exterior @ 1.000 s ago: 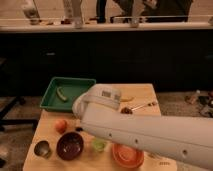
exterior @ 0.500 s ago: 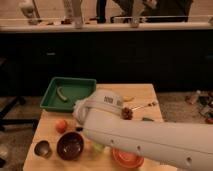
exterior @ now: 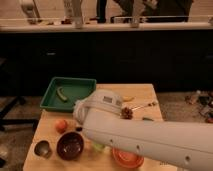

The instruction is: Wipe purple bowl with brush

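Note:
The purple bowl is round, dark and glossy, and stands at the table's front left. My white arm reaches in from the lower right across the table. Its end hangs just above and right of the bowl. The gripper sits at that end, behind the white wrist housing, and is mostly hidden. A small dark block, possibly the brush, shows just under the arm's end beside the bowl's far rim. I cannot tell whether it is held.
A small metal cup stands left of the bowl and a red-orange fruit behind it. A green tray sits at the back left. An orange bowl, a bunch of grapes, a thin metal utensil and a banana are to the right.
My arm has barely moved and still covers part of the orange bowl and the table's right side. The bowls and the cup have not moved.

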You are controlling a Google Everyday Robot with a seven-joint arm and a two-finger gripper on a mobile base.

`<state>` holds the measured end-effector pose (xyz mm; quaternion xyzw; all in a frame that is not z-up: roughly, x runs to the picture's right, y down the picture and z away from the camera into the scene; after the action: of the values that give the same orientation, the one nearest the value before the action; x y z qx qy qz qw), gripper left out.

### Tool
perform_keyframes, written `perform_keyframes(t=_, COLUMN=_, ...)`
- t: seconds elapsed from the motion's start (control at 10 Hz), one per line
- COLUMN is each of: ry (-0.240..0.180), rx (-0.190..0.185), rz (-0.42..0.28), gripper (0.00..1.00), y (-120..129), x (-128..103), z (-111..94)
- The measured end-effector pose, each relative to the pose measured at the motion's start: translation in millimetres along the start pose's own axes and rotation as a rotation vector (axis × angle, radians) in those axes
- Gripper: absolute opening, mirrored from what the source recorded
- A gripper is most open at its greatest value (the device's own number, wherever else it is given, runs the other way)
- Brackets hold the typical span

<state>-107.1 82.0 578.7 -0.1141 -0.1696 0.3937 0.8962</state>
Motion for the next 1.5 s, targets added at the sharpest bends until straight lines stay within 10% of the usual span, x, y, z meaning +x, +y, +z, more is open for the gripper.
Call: perform_keyframes(t=1.5, ry=0.074, rx=-0.139, rz=-0.048, gripper=0.0, y=101, x=43, z=4)
